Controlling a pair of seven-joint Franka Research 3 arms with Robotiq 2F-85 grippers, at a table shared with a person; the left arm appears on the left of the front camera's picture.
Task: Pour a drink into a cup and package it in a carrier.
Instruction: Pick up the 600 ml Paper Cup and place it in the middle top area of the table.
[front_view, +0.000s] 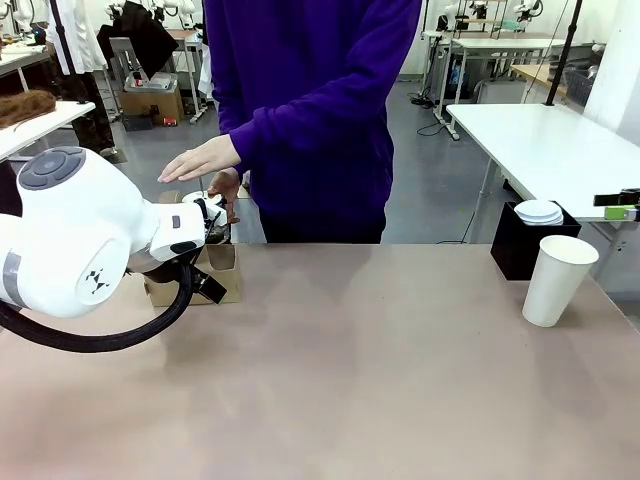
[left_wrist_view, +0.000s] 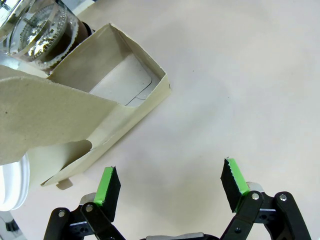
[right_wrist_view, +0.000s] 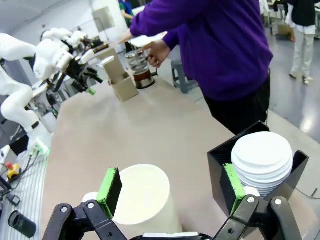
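The left gripper (left_wrist_view: 171, 185) hangs with its jaws spread wide and nothing between the green pads, over bare table (front_view: 350, 380) just beside the carrier (left_wrist_view: 115, 100). In the left wrist view the brown cardboard box lies up and to the left of the fingers. Its near corner comes close to one pad without touching it, and its open compartment shows a pale floor. Behind the carrier stands the clear jug (left_wrist_view: 47, 32) with metal bands, the dark drink (right_wrist_view: 143, 76) showing through its wall, and a person's hand (right_wrist_view: 157, 52) is at it. The right gripper (right_wrist_view: 172, 187) is likewise released and holds nothing. In the right wrist view the open mouth of the tall white cup (right_wrist_view: 145, 195) appears between the two pads. In the front view the cup stands upright and free near the table's right edge, well apart from the carrier and the jug. Just beside the cup sits a black box (right_wrist_view: 220, 170) holding a stack of white lids (right_wrist_view: 262, 157).
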